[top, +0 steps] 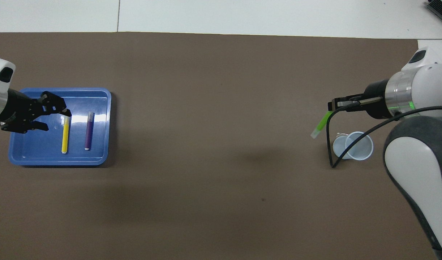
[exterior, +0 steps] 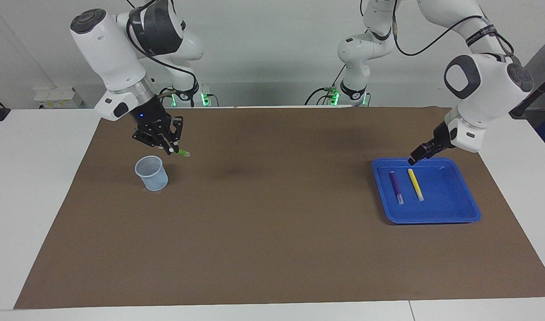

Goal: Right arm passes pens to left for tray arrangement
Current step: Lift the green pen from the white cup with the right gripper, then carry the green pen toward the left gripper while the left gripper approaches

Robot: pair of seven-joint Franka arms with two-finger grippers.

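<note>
The blue tray (exterior: 432, 218) (top: 58, 161) lies at the left arm's end of the table. In it a purple pen (exterior: 396, 187) (top: 88, 130) and a yellow pen (exterior: 415, 184) (top: 65, 134) lie side by side. My left gripper (exterior: 415, 158) (top: 57, 120) hangs open and holding nothing high over the tray. At the other end of the table my right gripper (exterior: 167, 145) (top: 333, 105) is shut on a green pen (exterior: 181, 153) (top: 320, 124), held aslant in the air beside the cup.
A small translucent pale-blue cup (exterior: 152, 173) (top: 354, 145) stands upright on the brown mat (exterior: 272, 223) at the right arm's end. A black cable (top: 329, 144) loops down from the right wrist near the cup.
</note>
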